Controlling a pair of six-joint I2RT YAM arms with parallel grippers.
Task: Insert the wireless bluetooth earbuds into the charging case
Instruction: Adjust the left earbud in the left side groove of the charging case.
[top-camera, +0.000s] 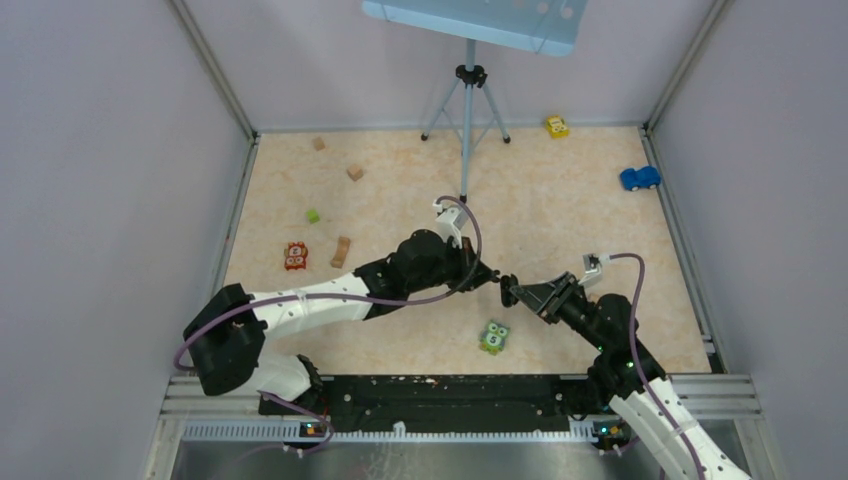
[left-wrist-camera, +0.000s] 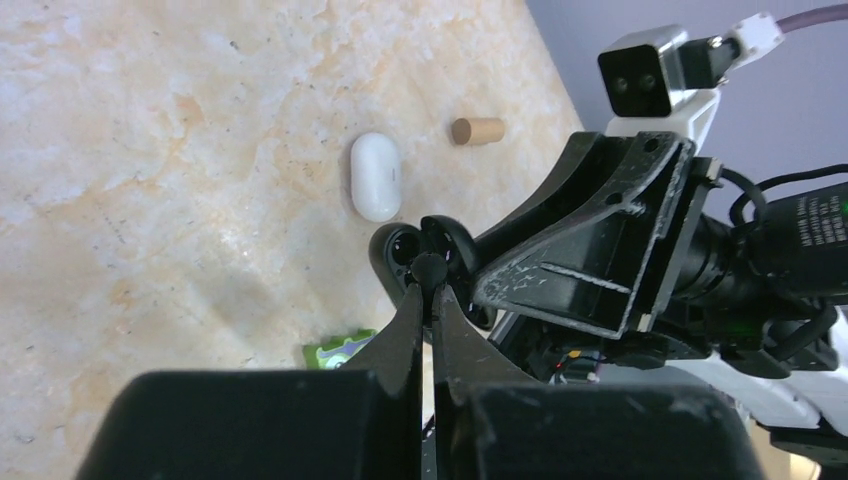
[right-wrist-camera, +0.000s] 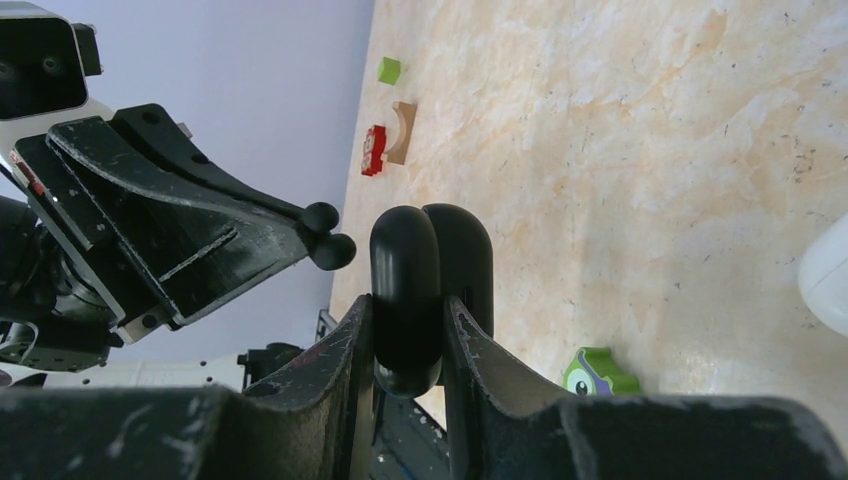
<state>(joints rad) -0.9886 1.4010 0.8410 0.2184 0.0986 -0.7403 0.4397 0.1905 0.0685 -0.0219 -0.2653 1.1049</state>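
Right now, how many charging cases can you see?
2. A black case clamped in the right gripper, and a white case lying on the table beside it. More may be hidden.

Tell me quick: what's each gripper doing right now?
Left gripper: closed, pinching the black earbud at its tips.
Right gripper: closed on the black charging case.
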